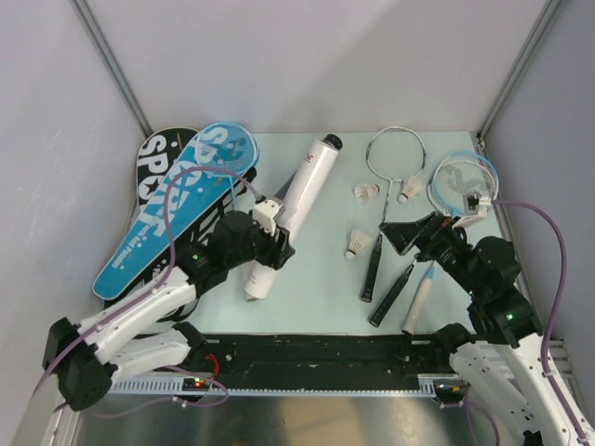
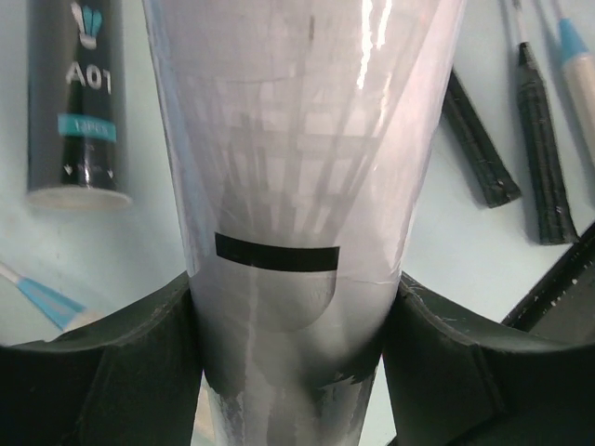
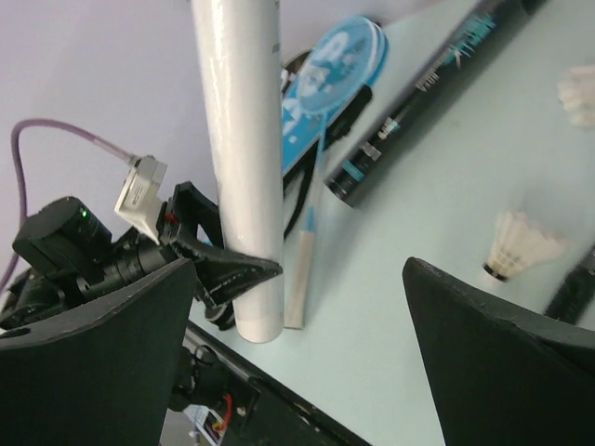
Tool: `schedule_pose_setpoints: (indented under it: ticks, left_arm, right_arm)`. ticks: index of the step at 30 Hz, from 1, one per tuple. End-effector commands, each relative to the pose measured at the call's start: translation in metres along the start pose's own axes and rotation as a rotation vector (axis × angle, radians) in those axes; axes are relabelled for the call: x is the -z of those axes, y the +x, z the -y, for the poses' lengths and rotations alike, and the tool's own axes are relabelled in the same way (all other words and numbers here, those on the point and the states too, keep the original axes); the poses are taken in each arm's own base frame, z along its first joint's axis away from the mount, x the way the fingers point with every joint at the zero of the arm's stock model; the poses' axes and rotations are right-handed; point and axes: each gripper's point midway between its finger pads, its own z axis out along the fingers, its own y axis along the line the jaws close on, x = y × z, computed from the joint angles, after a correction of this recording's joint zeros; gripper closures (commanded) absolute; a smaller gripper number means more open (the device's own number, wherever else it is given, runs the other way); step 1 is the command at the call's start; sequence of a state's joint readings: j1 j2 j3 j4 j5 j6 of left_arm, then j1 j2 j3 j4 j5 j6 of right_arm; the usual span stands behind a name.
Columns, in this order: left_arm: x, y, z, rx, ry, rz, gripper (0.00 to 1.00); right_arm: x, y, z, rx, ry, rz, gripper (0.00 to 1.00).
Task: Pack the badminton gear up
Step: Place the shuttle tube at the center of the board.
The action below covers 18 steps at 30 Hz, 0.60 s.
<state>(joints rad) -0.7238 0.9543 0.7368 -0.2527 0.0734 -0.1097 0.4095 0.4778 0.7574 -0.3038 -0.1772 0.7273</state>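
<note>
Pale mint worktop (image 1: 321,279), boxed in by plain grey walls (image 1: 307,56) with metal corner posts (image 1: 113,63). The left gripper (image 1: 275,243) clamps the white tube (image 1: 302,190), which slants across the worktop. Right of the white tube lie shuttlecocks (image 1: 358,243), then racket handles (image 1: 372,265), where the right gripper (image 1: 414,234) gapes wide, holding nothing; covers (image 1: 177,204) lie left of it

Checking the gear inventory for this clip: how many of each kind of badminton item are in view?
Rackets: 4
Shuttlecocks: 3
White tube: 1
Black tube: 1
Racket covers: 2
Total: 11
</note>
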Motion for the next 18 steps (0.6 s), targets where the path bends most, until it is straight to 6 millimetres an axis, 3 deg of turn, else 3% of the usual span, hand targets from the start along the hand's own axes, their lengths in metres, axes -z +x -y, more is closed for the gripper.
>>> schedule_pose_setpoints:
  ticks: [1, 10, 18]
  left_arm:
    - [-0.021, -0.029, -0.005, 0.166, -0.079, 0.066, 0.59]
    - [-0.074, 0.020, -0.005, 0.192, -0.152, -0.125, 0.53]
    - [-0.099, 0.029, -0.016, 0.180, -0.217, -0.170, 0.43]
  right_arm:
    - [0.005, 0.012, 0.020, 0.035, 0.087, -0.049, 0.01]
    - [0.006, 0.023, 0.047, 0.059, 0.194, -0.084, 0.00]
    - [-0.002, 0.033, 0.053, 0.080, 0.200, -0.133, 0.01]
